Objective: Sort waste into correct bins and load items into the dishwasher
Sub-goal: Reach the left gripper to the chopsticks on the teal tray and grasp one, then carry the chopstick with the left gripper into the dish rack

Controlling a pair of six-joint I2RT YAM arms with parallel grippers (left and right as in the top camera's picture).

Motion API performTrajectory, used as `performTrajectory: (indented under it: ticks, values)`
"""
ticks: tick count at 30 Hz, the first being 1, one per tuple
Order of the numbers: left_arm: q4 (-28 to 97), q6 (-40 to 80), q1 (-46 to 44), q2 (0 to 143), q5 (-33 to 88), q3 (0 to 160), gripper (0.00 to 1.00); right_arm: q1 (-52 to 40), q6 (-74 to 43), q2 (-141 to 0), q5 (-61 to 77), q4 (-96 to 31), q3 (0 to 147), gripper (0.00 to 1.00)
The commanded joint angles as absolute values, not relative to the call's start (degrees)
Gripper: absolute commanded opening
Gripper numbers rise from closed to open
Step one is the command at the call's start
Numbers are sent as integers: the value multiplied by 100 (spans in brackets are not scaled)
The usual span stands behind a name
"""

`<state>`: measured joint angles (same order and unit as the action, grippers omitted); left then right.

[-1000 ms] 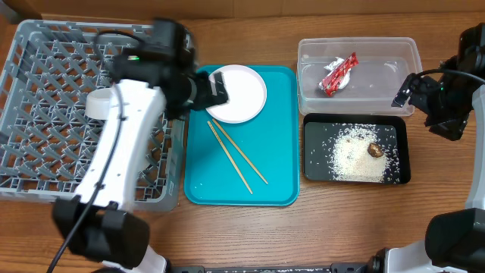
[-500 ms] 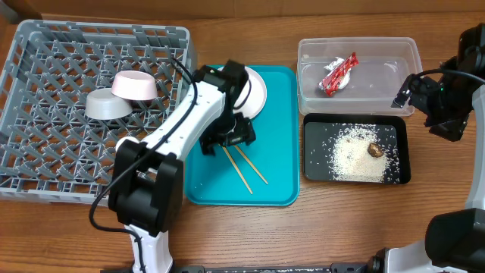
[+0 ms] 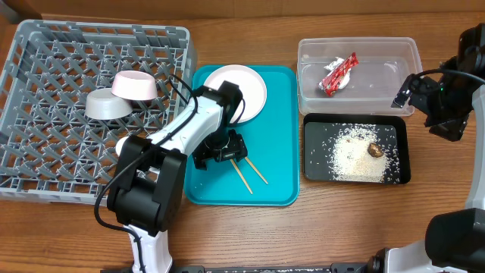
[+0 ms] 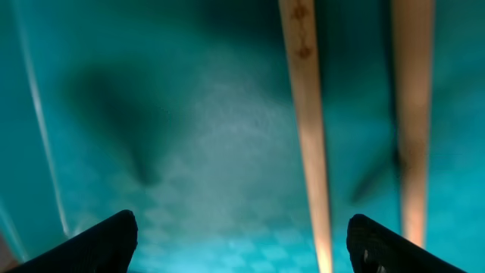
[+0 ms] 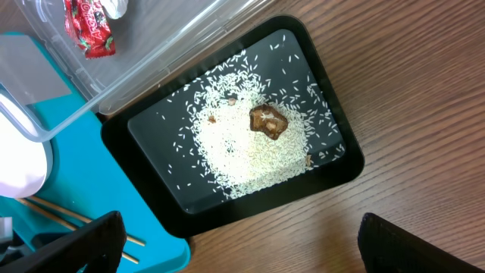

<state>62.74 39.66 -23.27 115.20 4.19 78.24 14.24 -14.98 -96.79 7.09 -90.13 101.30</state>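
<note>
Hovering low over the teal tray (image 3: 274, 191), the left claw (image 3: 221, 152) has its fingers spread wide with nothing in them. The two chopsticks (image 3: 251, 174) lie flat on the tray's middle, only one of them running between those fingers as far as I can make out from the blurred wrist view. I'd judge this the chopstick pick-up for the dish rack (image 3: 45, 155) left of the tray, so the next move calls for sinking to the tray floor and pinching just one of the thin sticks without scattering them; the right claw (image 5: 242, 254), well off the tray's right side above the worktop (image 3: 341, 231), is likewise released and empty.
</note>
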Motion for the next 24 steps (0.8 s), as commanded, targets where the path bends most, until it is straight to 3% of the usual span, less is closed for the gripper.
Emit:
performTrajectory:
  ticks: [1,3,9,16,24]
  values:
    - [6003,3511,-2327,11498,276,7588,88,1444,-1494,-9579,718,-9008,10132,100]
    - [5959,3330,-2327,11498,276,7546,82,1444,-1492,-9579,716,-9011,10132,100]
    - [5927,3319,-2327,11498,274,7502,38,1444,-1492,-9579,716,-9011,10132,100]
    - [5931,3321,-2327,11498,276,7502,4,1444,-1492,-9579,718,-9013,10132,100]
    - [5994,3317,-2202,11415,274,7629,4,1444,-1492,-9579,716,-9021,10132,100]
